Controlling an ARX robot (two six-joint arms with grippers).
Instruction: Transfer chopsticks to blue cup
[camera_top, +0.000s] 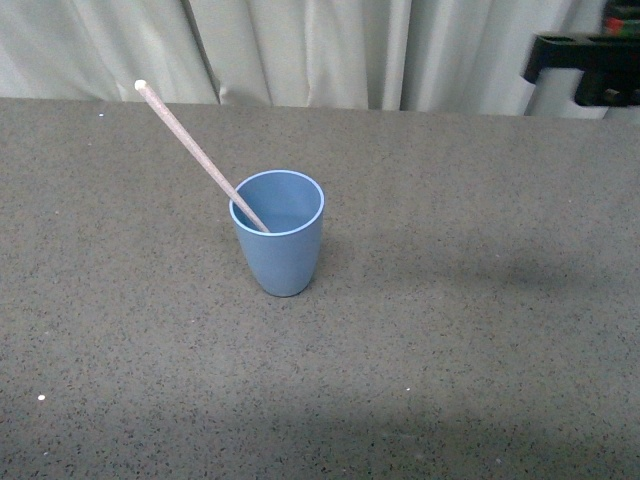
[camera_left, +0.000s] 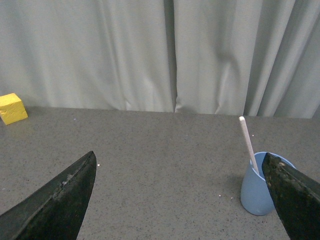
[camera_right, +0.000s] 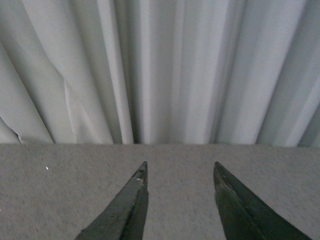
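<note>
Basically done; chopstick (camera_top: 195, 150) stands in the blue cup (camera_top: 280, 245), lower end inside, leaning over the rim toward 10 o'clock; my left pincer (camera_left: 178, 155) spread, empty; right pincer (camera_right: 180, 163) partly open, closing, empty; I judge only retreat remains.

cup (camera_top: 279, 240) upright on table (camera_top: 480, 330), just left of centre. chopstick (camera_top: 195, 148) in cup, leaning on rim, top tilted far-left. curtain (camera_top: 300, 50) behind table. block (camera_left: 11, 108) on table by curtain, well apart from cup.
</note>
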